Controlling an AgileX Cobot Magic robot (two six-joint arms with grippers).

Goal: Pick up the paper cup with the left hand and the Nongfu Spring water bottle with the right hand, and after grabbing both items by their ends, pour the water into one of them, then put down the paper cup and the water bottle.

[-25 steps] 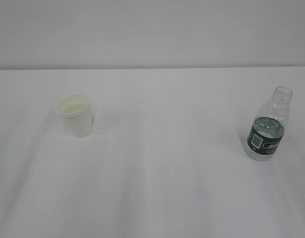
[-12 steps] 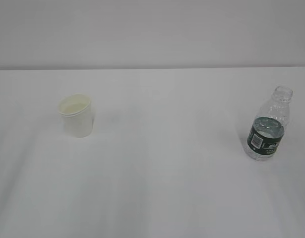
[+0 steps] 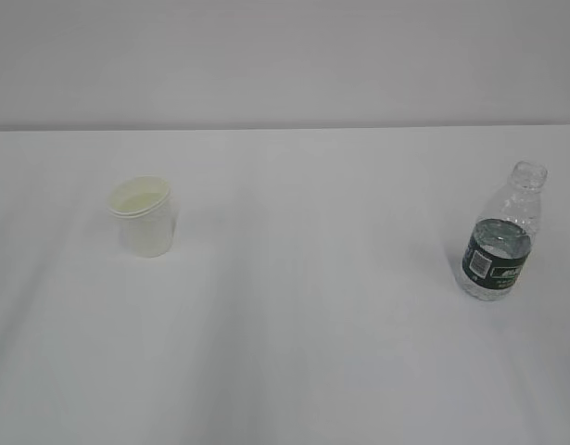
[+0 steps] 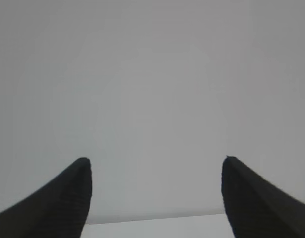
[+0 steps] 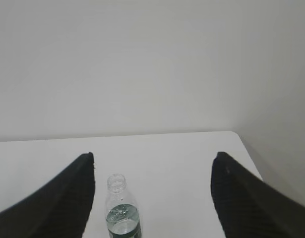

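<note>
Both grippers spread and empty: right gripper (image 5: 153, 157) has the upright Nongfu Spring water bottle (image 5: 122, 210) ahead between its fingers, left gripper (image 4: 156, 161) faces blank wall

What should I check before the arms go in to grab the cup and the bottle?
1. Paper cup upright on the table, mouth up: ok.
2. Water bottle upright, uncapped, water inside: ok.
3. Left pincer open, nothing between its fingers: ok.
4. Right pincer open, nothing held: ok.
5. Right pincer lined up on the bottle: not ok; in the right wrist view the bottle sits near the left finger, off centre.
6. Left pincer lined up on the cup: cannot tell; the cup does not show in the left wrist view.
</note>
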